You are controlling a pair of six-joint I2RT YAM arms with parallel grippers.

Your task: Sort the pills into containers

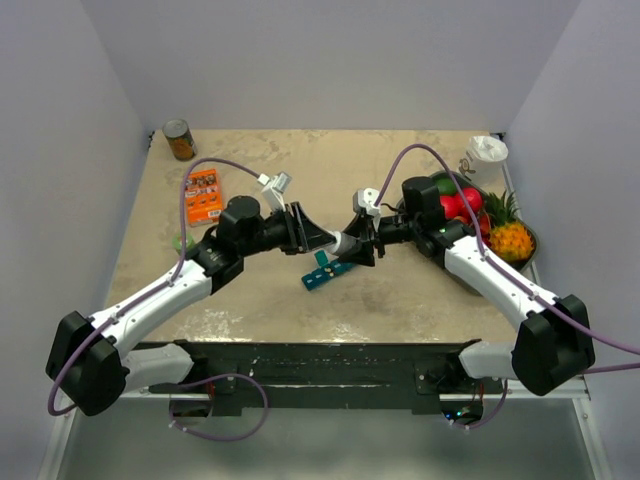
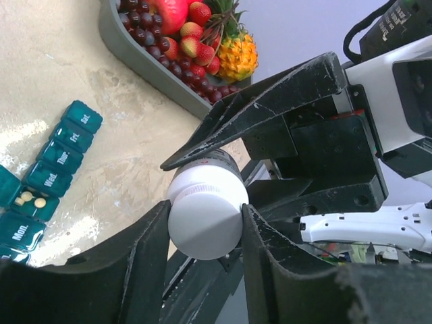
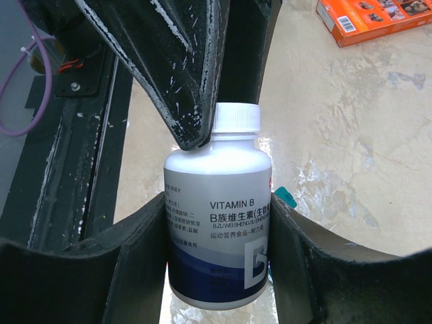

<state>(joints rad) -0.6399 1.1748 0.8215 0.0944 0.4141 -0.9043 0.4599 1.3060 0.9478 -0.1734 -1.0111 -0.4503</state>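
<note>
Above the pill strip [image 1: 322, 273], bottle [image 3: 218, 223] and fingers [image 3: 128, 270] cover its far end

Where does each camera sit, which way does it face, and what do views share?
Top external: above, behind the bases, looking down; left arm and right arm meet over the pill organiser.
Left wrist: faces the fruit tray; left gripper grips the bottle cap.
Right wrist: faces the orange box; right gripper grips the bottle's body.
Shared: both wrists see the bottle.
</note>
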